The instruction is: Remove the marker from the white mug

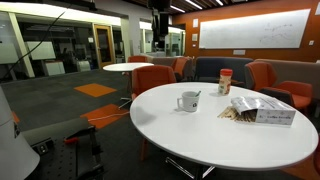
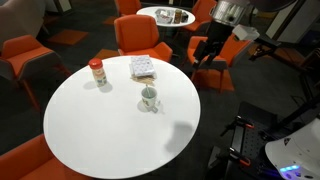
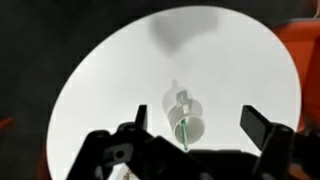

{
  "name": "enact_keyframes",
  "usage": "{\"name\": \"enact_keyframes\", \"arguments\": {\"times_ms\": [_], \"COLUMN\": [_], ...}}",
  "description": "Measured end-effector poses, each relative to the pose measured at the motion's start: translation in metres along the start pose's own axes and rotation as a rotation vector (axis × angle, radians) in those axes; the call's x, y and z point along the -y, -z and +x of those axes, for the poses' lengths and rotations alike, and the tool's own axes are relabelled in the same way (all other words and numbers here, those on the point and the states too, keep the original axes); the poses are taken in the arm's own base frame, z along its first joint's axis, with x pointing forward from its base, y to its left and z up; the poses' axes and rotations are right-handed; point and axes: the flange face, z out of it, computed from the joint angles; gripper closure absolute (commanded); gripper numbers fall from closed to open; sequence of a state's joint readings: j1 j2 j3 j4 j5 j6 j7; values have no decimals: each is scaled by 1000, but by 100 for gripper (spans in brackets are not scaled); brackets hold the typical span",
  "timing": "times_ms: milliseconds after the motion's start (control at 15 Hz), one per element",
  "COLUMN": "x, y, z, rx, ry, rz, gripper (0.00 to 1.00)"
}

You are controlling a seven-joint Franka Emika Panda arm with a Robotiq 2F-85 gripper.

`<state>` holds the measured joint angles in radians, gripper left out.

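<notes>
My fingers [image 3: 262,125] are spread wide in the wrist view, one on each side of the frame, and the gripper [image 3: 196,116] has hold of nothing. Between them, lower down and well apart from the pads, I see the white mug [image 3: 183,106] standing upright on the round white table [image 3: 100,80]. The marker [image 3: 185,132] is inside it, a thin green stick leaning out over the rim.

In an exterior view the gripper [image 2: 204,52] hangs high above the table, clear of the mug [image 2: 148,98]. The mug sits about mid-table, with the marker tip poking above its rim [image 1: 196,95].

Farther off on the table stands a cream jar [image 2: 96,72] with an orange-red lid. Beside it, apart from the mug, lies a flat open box [image 2: 143,67]. It seems to hold thin wooden stir sticks, though the picture is too coarse for me to be sure.
</notes>
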<state>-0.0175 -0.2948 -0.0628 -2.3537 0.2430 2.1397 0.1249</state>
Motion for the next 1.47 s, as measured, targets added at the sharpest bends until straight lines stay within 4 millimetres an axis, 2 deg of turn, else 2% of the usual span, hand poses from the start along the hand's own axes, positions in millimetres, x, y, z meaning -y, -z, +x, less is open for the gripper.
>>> {"name": "enact_keyframes", "arguments": {"times_ms": [200,467,533,600,667,867,933,1067,1133,1267,1467], "x": [14,38,43,48,52,67,71,77,80,83,85], "y": [-51,-114,-127,-138,-148,-171,-178,-191,-197,-208,-219], "z": [40,86,96,105,114,135,140,148,150,154,157], "rx": [-123,-179,-180,-175,-173,-170,-169,-166,-164,-162,-157], "ry": [-29,-23,-18,-15,-11,-7,-10,-29,-45,-76,-106], "rz": [-15,-42,-54,-64,-72,-80,-81,-82,-83,-87,-94], "gripper": [0,0,3,18,18,50,54,56,50,48,53]}}
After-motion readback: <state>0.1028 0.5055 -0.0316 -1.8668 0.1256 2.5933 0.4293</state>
